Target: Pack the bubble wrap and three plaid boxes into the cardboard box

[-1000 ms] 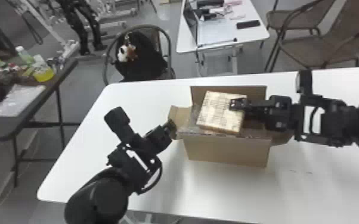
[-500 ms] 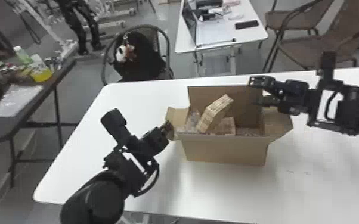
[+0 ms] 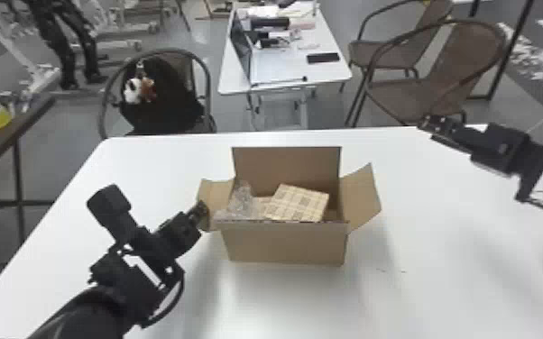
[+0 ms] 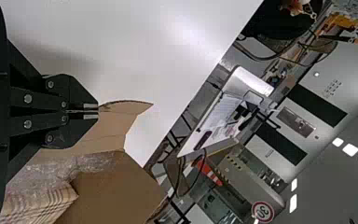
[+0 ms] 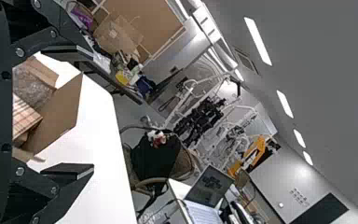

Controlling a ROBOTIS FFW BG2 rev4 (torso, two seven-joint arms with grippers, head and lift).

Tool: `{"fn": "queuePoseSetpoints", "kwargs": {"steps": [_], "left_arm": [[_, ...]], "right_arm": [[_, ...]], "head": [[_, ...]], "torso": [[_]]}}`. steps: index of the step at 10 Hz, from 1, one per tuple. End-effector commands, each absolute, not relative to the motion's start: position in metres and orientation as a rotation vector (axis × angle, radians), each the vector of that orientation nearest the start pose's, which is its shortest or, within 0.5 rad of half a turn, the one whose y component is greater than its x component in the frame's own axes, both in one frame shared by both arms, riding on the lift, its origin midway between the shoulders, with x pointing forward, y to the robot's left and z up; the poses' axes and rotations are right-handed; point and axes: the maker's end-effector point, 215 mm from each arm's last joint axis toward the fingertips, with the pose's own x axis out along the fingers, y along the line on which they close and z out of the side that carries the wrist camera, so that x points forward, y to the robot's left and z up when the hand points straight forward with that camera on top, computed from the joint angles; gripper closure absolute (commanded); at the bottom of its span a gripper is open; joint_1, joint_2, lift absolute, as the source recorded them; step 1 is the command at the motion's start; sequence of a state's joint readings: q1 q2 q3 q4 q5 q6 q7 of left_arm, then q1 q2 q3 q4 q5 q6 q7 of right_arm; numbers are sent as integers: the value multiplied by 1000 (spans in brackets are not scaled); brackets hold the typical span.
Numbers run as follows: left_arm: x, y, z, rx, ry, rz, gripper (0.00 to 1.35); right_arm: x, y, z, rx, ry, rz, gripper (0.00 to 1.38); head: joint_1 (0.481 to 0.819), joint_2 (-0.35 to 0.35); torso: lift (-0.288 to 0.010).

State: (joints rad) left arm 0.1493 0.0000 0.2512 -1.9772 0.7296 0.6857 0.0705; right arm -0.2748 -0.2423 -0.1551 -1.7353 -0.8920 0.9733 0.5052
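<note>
The open cardboard box (image 3: 285,244) stands mid-table. Inside it, bubble wrap (image 3: 242,203) lies at the left, and a plaid box (image 3: 299,203) rests slightly tilted, partly over another plaid surface. At the box's left flap is my left gripper (image 3: 203,211); in the left wrist view, the left gripper (image 4: 98,110) is shut on the flap (image 4: 121,108), with bubble wrap (image 4: 60,170) and plaid (image 4: 39,203) beside it. My right gripper (image 3: 429,125) is away from the box, at the table's far right. The right wrist view has the right gripper (image 5: 93,112) open, fingers wide apart and nothing between the tips.
The cardboard box's right flap (image 3: 361,198) spreads outward and its back flap (image 3: 287,169) stands up. Beyond the white table (image 3: 442,279) are a chair with a black bag (image 3: 162,97) and a small table with a laptop (image 3: 241,45).
My right gripper has let go of the plaid box and drawn back to the right. The plaid box tipped, then settled inside the cardboard box. The head view has shifted; the left gripper remains at the flap.
</note>
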Motion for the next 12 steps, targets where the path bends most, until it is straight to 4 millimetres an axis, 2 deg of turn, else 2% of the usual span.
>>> {"fn": "queuePoseSetpoints", "kwargs": {"steps": [1,3,4,7,8,9,11,12], "left_arm": [[528,256,-367,-655,346,-20,1220],[525,261,-369,-664,341,-11,1220],[522,264,-371,-665,342,-6,1220],[522,264,-371,-665,342,-6,1220],[522,266,-371,-666,342,-4,1220],[521,267,-371,-667,340,-3,1220],[519,268,-374,-670,344,-1,1220],[519,268,-374,-670,344,-1,1220]], "right_arm": [[551,-162,-249,579,275,789,423],[526,-214,-288,394,225,622,423],[513,-233,-295,328,195,545,423],[481,-258,-301,97,73,366,423],[462,-276,-314,58,40,229,421],[441,-315,-331,29,24,103,421],[415,-387,-356,-14,45,-32,426],[406,-421,-358,-37,45,-95,437]], "head": [[658,116],[695,94],[695,71],[695,25],[695,13],[695,-5],[695,-77],[695,-116]], "torso": [[-148],[-148],[-148],[-148],[-148],[-148],[-148],[-148]]}}
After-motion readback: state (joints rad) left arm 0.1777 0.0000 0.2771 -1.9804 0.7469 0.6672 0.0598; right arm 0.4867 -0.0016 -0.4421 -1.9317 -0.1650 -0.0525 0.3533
